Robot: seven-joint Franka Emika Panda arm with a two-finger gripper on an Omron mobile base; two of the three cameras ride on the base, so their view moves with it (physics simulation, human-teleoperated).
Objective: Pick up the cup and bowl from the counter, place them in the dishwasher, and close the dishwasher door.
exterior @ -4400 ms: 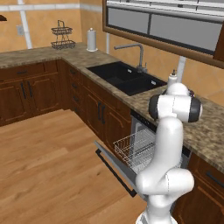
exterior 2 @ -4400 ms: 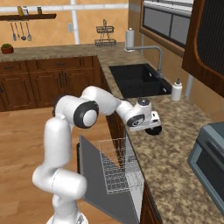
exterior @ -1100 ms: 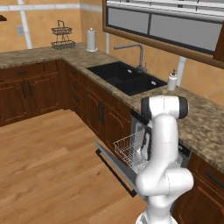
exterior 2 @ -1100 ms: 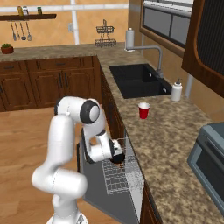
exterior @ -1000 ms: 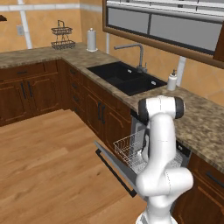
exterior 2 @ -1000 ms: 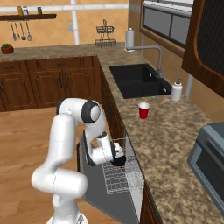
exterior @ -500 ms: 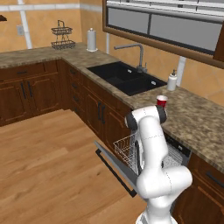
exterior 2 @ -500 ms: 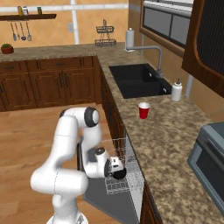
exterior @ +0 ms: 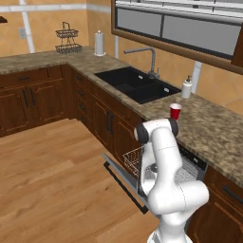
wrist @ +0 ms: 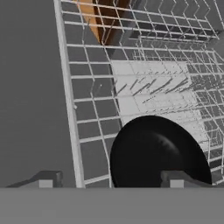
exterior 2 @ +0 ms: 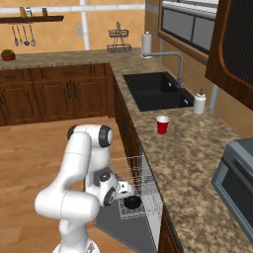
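**Bowl in rack, claw released; cup on bench**

Arm folded low over the open dishwasher (exterior 2: 148, 217). Claw (exterior 2: 129, 195) down at the white wire rack (exterior 2: 133, 178), finger tips (wrist: 46, 180) spread wide apart, gripping nothing. Hand view: one tip clear to one side of the bowl, the other showing against its lower edge; contact cannot be told.

Black bowl (exterior 2: 132, 201) sits inside the rack, near the rack's front edge on the door side, just beside the claw. In the hand view the bowl (wrist: 157, 155) lies on the rack wires.

Dishwasher door (exterior: 124, 178) hangs down open, grey inner face up, black bar handle along its outer edge.

Red cup (exterior 2: 162, 124) upright on the bench (exterior 2: 197, 158), near the front edge, just past the corner of the black sink (exterior 2: 155, 91). White soap bottle (exterior 2: 199, 102) stands behind the cup, toward the bench's back edge.
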